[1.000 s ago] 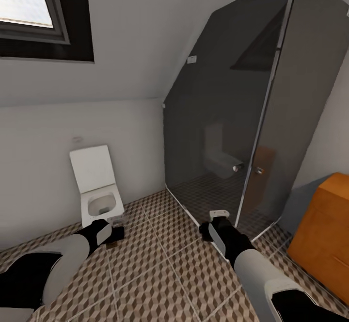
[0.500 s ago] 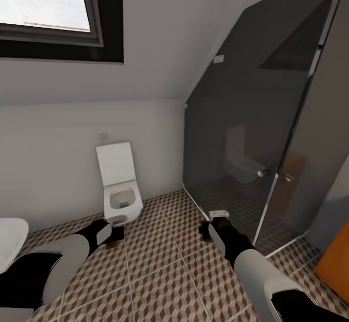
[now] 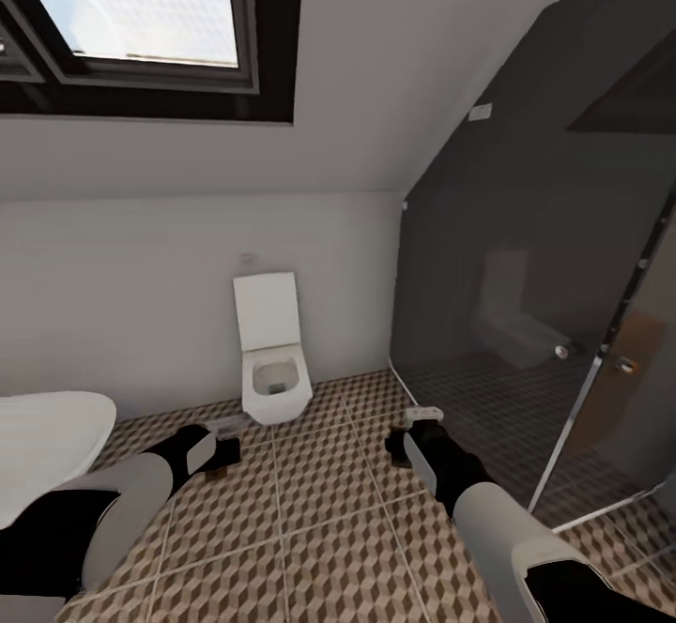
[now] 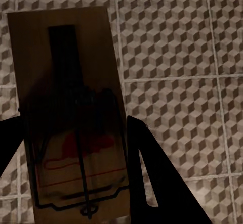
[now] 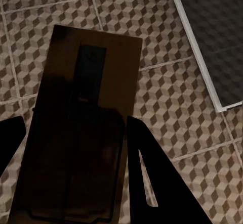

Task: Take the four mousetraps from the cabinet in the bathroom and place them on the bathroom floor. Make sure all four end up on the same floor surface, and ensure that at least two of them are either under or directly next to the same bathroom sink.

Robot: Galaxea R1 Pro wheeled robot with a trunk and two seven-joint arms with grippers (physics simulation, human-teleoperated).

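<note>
Left gripper (image 4: 76, 173) clamped a mousetrap (image 4: 68, 107); right gripper (image 5: 76, 173) clamped another mousetrap (image 5: 81, 128); both hung above the bathroom floor (image 3: 319, 529).

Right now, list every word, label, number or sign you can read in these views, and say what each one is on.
No legible text.
The flat brown wooden mousetrap in the left gripper bears red printed markings, too blurred to read.
The dark wooden mousetrap in the right gripper shows no print.
The small white plate on the sloped wall by the dark glass shower is blank or too small to tell.
</note>
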